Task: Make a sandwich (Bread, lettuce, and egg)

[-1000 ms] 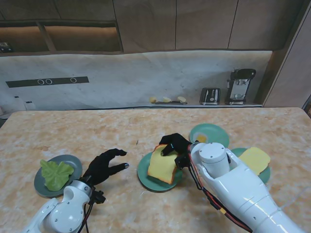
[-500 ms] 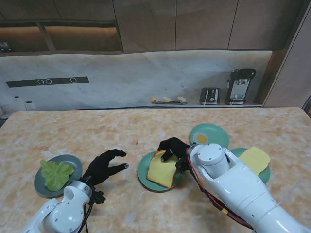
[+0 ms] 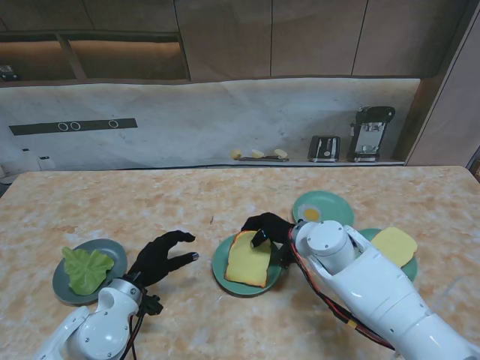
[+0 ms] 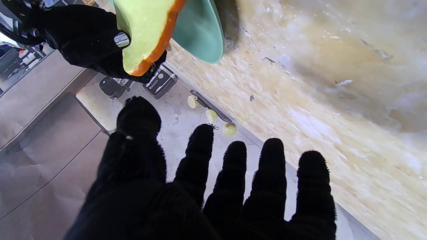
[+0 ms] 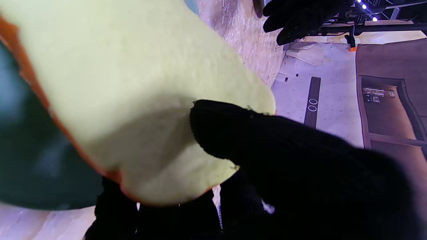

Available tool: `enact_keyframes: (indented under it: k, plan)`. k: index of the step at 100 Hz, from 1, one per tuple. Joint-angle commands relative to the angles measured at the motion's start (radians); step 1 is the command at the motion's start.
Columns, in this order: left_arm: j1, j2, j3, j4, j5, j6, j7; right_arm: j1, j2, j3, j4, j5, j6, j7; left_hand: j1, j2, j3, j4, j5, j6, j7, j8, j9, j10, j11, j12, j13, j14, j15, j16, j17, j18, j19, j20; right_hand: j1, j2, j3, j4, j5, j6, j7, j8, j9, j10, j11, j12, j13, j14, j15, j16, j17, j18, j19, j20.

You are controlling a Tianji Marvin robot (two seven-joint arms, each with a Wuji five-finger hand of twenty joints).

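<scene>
Now the bench (image 3: 225, 195) is carrying a green plate (image 3: 222, 264); the right hand (image 3: 268, 228) is pinching the bread slice (image 3: 248, 259) lying on it, while the left hand (image 3: 160, 255) is hovering nearby, fingers spread, holding nothing.

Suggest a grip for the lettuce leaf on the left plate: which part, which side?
Judging from the stand view: take the lettuce leaf from above at its raised, crinkled middle, with the left hand, which is open and just to its right. It lies flat in the grey plate, whose rim probably blocks a sideways scoop.
</scene>
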Motion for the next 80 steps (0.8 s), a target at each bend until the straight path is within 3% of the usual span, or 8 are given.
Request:
enact_keyframes:
  k: [1,24,31,33,37,59,67,80]
  plan:
    - [0.004,-0.002,0.002,0.0,-0.001,0.004,-0.01,-0.006,0.005,-0.001,-0.011,-0.008,-0.015,0.022,0.015,0.026,-0.006,0.003,0.011,-0.012,0.009,0.016,-0.007,-0.016,0.006,0.008,-0.018,-0.003,0.013,0.016,-0.015,-0.002,0.019,0.024,-0.032,0.04,-0.049,0.051,-0.024,-0.039,-0.038,-0.024,-0.05,-0.04,-0.041,-0.55,-0.063,-0.05,-0.048,-0.019,-0.057,-0.042,-0.049,0.043]
    - [0.005,-0.002,0.0,0.0,-0.005,0.004,-0.011,-0.021,0.026,0.008,-0.035,-0.05,-0.062,0.043,0.015,0.026,-0.007,0.003,0.015,-0.013,0.009,0.016,-0.005,-0.017,0.006,0.008,-0.018,-0.004,0.013,0.015,-0.014,-0.001,0.019,0.024,-0.089,0.023,-0.117,-0.01,-0.192,-0.075,-0.17,-0.101,-0.227,-0.054,-0.158,-0.645,-0.26,-0.098,-0.229,-0.113,-0.249,-0.052,-0.261,-0.005]
    - [0.004,-0.002,0.0,0.001,-0.004,0.0,-0.011,-0.022,0.037,0.005,-0.042,-0.09,-0.08,0.051,0.015,0.026,-0.007,0.003,0.016,-0.011,0.009,0.016,-0.005,-0.015,0.006,0.008,-0.017,-0.003,0.013,0.016,-0.015,-0.001,0.019,0.024,-0.11,0.037,-0.141,-0.047,-0.323,-0.154,-0.258,-0.217,-0.267,-0.054,-0.207,-0.707,-0.301,-0.103,-0.308,-0.161,-0.273,-0.043,-0.34,-0.026]
    - [0.005,-0.002,0.0,0.001,-0.004,-0.001,-0.011,-0.021,0.041,0.003,-0.042,-0.101,-0.091,0.054,0.015,0.026,-0.007,0.003,0.017,-0.011,0.01,0.016,-0.005,-0.016,0.006,0.008,-0.016,-0.003,0.014,0.016,-0.015,0.0,0.019,0.024,-0.116,0.038,-0.14,-0.054,-0.358,-0.162,-0.248,-0.274,-0.277,-0.056,-0.208,-0.725,-0.311,-0.105,-0.321,-0.17,-0.277,-0.047,-0.349,-0.021]
    - [0.005,-0.002,0.0,0.002,-0.004,-0.002,-0.01,-0.021,0.047,0.002,-0.045,-0.117,-0.101,0.061,0.015,0.026,-0.007,0.003,0.017,-0.011,0.01,0.016,-0.006,-0.016,0.005,0.008,-0.018,-0.003,0.013,0.015,-0.015,0.0,0.018,0.024,-0.137,0.039,-0.152,-0.066,-0.434,-0.166,-0.272,-0.306,-0.304,-0.057,-0.225,-0.74,-0.338,-0.112,-0.352,-0.186,-0.294,-0.055,-0.378,-0.029]
    - [0.008,-0.003,0.0,0.002,-0.002,-0.007,-0.004,-0.026,0.065,0.0,-0.058,-0.177,-0.139,0.076,0.016,0.025,-0.007,0.003,0.019,-0.011,0.01,0.016,-0.005,-0.015,0.006,0.008,-0.018,-0.005,0.013,0.016,-0.014,-0.001,0.019,0.024,-0.177,0.044,-0.188,-0.091,-0.549,-0.171,-0.295,-0.35,-0.434,-0.062,-0.263,-0.779,-0.416,-0.13,-0.432,-0.233,-0.34,-0.063,-0.508,-0.071]
    - [0.009,-0.003,-0.001,0.001,0.0,-0.009,-0.003,-0.023,0.074,-0.006,-0.057,-0.213,-0.183,0.082,0.015,0.025,-0.007,0.003,0.019,-0.011,0.01,0.016,-0.006,-0.017,0.006,0.008,-0.018,-0.004,0.013,0.015,-0.014,-0.001,0.019,0.024,-0.197,0.054,-0.203,-0.098,-0.589,-0.186,-0.306,-0.368,-0.437,-0.069,-0.33,-0.815,-0.431,-0.137,-0.45,-0.243,-0.35,-0.064,-0.545,-0.076]
    - [0.01,-0.002,-0.003,0.001,0.001,-0.012,-0.002,-0.022,0.086,-0.014,-0.065,-0.298,-0.22,0.065,0.015,0.027,-0.007,0.003,0.019,-0.01,0.01,0.016,-0.007,-0.017,0.005,0.008,-0.018,-0.006,0.013,0.015,-0.014,-0.001,0.019,0.024,-0.231,0.072,-0.221,-0.106,-0.59,-0.16,-0.297,-0.37,-0.435,-0.067,-0.33,-0.814,-0.42,-0.133,-0.443,-0.243,-0.338,-0.057,-0.56,-0.076]
